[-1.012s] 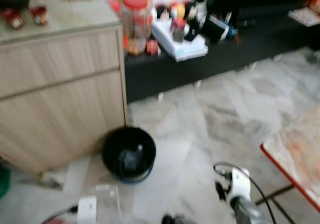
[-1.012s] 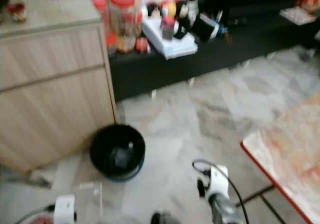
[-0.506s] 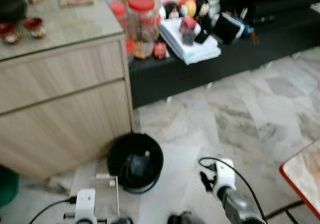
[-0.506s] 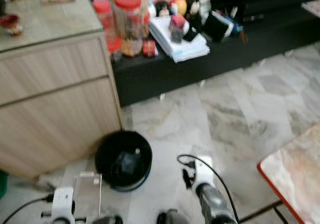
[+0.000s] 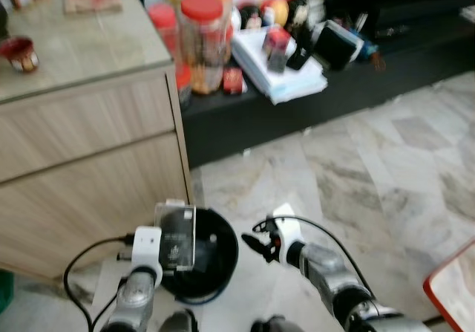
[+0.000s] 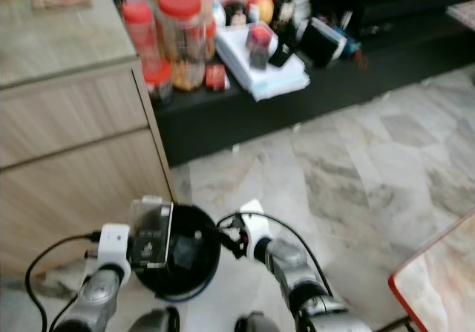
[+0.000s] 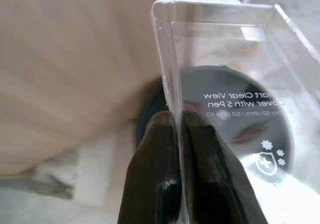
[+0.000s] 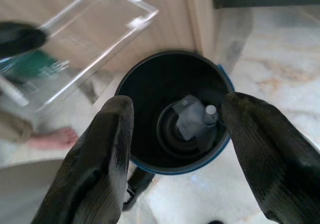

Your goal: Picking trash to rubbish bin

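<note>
My left hand (image 7: 172,134) pinches the clear plastic package (image 5: 175,237) just over the left rim of the black rubbish bin (image 5: 215,261) beside the wooden counter (image 5: 89,146). My right hand (image 8: 175,134) hangs wide open and empty at the bin's right side.

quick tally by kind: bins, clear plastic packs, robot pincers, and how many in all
black bin: 1
clear plastic pack: 1, pinched in the left pincer above the bin's rim
pincers: 2, the right pincer open beside the bin
Total: 4
</note>
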You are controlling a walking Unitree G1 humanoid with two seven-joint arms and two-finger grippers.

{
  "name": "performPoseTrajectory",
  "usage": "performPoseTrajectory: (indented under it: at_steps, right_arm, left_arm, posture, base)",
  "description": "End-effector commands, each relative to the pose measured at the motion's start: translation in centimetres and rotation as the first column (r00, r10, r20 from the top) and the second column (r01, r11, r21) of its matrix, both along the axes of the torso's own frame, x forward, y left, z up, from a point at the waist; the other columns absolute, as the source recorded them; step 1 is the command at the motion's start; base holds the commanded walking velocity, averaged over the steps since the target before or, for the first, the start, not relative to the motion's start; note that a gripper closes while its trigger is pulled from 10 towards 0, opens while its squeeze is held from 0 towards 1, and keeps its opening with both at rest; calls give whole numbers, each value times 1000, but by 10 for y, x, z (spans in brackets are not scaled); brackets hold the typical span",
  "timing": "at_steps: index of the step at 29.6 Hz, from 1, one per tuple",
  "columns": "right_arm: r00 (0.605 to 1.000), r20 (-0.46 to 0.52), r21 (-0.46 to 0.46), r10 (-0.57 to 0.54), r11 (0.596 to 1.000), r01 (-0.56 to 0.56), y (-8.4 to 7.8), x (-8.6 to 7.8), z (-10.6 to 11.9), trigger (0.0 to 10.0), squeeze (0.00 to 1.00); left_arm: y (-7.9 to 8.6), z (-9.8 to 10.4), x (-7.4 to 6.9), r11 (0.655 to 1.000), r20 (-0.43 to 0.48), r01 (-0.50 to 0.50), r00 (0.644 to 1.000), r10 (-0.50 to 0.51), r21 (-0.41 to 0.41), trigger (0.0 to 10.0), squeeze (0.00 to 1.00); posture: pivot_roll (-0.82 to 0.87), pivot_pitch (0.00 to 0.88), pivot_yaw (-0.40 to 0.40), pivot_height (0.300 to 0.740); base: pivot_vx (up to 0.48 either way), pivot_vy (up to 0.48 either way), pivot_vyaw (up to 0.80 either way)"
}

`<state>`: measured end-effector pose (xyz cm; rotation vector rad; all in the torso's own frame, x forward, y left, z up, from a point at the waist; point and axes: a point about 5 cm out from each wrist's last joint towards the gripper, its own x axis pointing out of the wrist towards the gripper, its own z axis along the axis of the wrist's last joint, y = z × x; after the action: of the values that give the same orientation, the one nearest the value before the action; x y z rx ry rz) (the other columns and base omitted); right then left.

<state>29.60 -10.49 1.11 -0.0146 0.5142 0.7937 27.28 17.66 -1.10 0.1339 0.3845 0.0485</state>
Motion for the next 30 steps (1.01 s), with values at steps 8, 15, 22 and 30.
performPoseTrajectory:
  at_steps: [8, 15, 22, 30]
  right_arm:
    - [993, 5, 34, 119, 992, -119, 3, -2, 4, 10000, 0]
    - [993, 16, 24, 116, 993, -117, -1, 0, 7, 10000, 0]
    - [992, 26, 56, 120, 991, -122, -1, 1, 9, 10000, 0]
    - [995, 37, 68, 90, 993, -93, -3, 3, 11, 10000, 0]
  left_arm:
    - [-11, -9, -5, 998, -66, 52, 996, -53, -18, 10000, 0]
    - [-6, -5, -1, 1000, -56, 21, 998, -20, 2, 10000, 1000]
    - [3, -2, 1, 999, -35, -32, 999, 32, 17, 10000, 1000]
    - [15, 1, 1, 992, -3, -118, 993, 118, 36, 10000, 1000]
  posture:
    - [109, 222, -121, 740]
    - [108, 214, -125, 740]
    - [108, 203, -131, 740]
    - [109, 213, -140, 740]
  base:
    - [0, 0, 0]
    - [0, 0, 0]
    - [0, 0, 0]
    - [0, 0, 0]
